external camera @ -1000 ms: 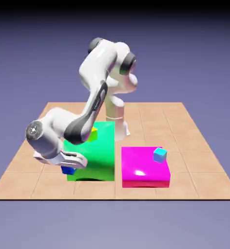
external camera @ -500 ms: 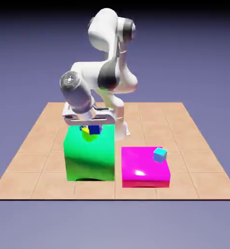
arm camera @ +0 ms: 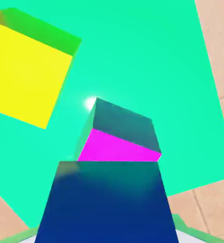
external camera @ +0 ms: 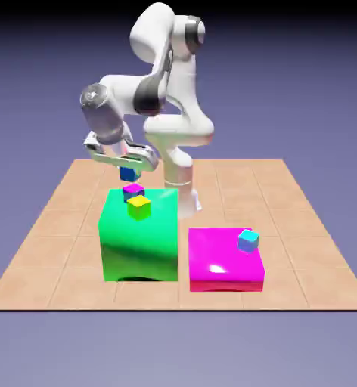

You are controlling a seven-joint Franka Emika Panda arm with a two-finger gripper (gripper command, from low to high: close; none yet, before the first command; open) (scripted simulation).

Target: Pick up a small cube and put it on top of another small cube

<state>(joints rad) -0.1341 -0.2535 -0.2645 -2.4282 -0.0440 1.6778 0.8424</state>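
My gripper [external camera: 128,168] is shut on the small blue cube [external camera: 128,174], which hangs just above the green block's far left corner. In the hand view the blue cube [arm camera: 107,201] fills the bottom middle and hides my fingertips. Right below it, on the green block [external camera: 140,234], sits the tiny magenta-topped cube [external camera: 133,190]; a small gap separates the two. The hand view shows this magenta cube [arm camera: 116,147] just past the blue one's far edge.
A yellow-topped small cube [external camera: 139,205] rests on the green block beside the magenta one, large at upper left in the hand view [arm camera: 23,71]. A cyan cube [external camera: 248,240] sits on a low magenta slab [external camera: 223,261] at the exterior view's right.
The arm rose from the table at the green block's near left, carrying the blue cube up and over the block's top to hang above the magenta cube.
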